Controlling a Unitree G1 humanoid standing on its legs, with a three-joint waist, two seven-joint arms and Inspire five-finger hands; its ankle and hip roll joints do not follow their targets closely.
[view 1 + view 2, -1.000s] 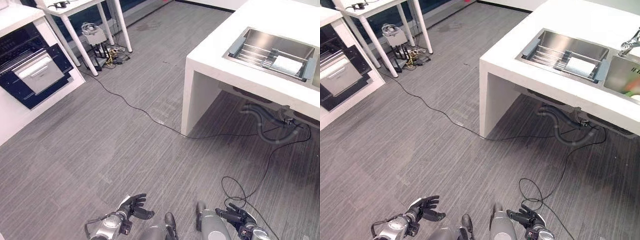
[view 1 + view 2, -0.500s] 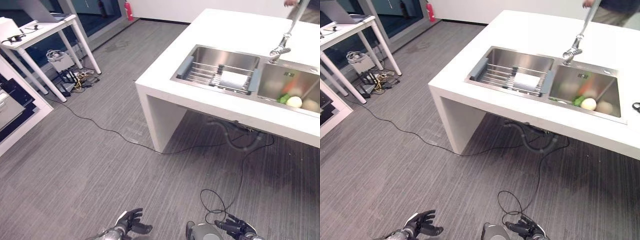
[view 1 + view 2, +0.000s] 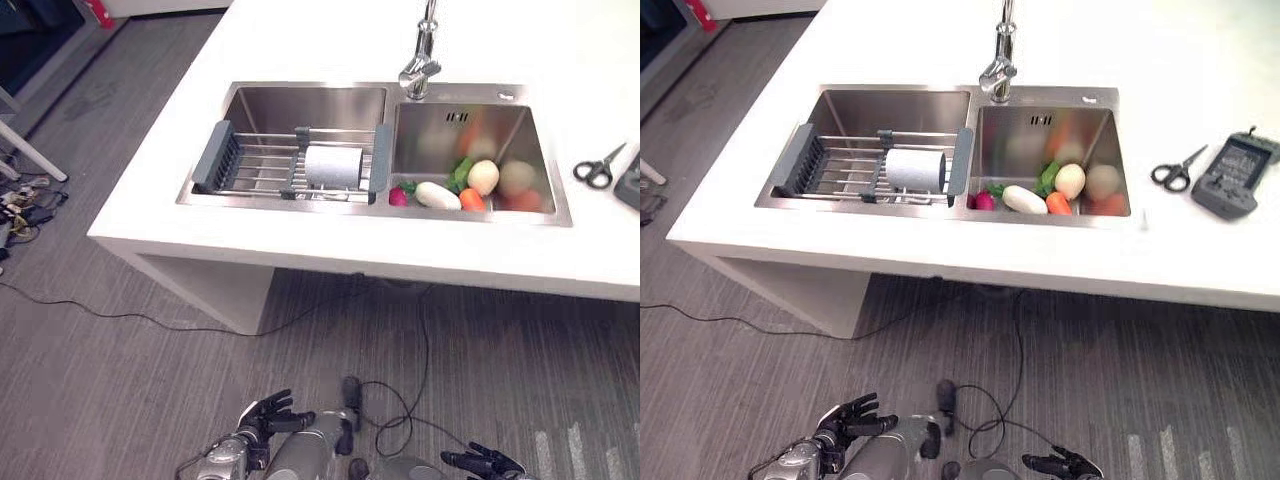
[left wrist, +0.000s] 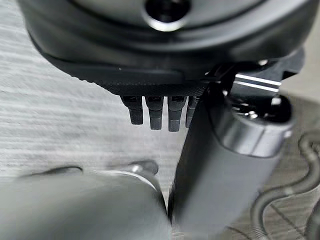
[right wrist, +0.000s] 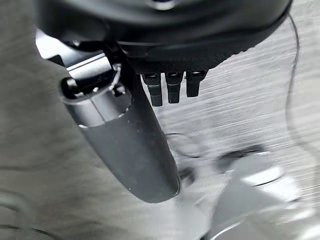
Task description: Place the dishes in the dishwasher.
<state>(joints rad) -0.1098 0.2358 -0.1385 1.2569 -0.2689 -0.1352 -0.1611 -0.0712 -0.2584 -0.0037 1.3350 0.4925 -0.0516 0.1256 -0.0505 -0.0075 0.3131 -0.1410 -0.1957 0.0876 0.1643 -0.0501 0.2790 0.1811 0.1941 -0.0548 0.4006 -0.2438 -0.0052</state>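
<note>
Hanging low, both empty: left robot hand (image 3: pixel 268 413), right robot hand (image 3: pixel 482 462), below sink (image 3: pixel 300 105)

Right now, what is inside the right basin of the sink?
The right basin holds vegetables piled at its near side: a white radish, a pale round one, an orange piece, green leaves. What lies under them is covered.
</note>
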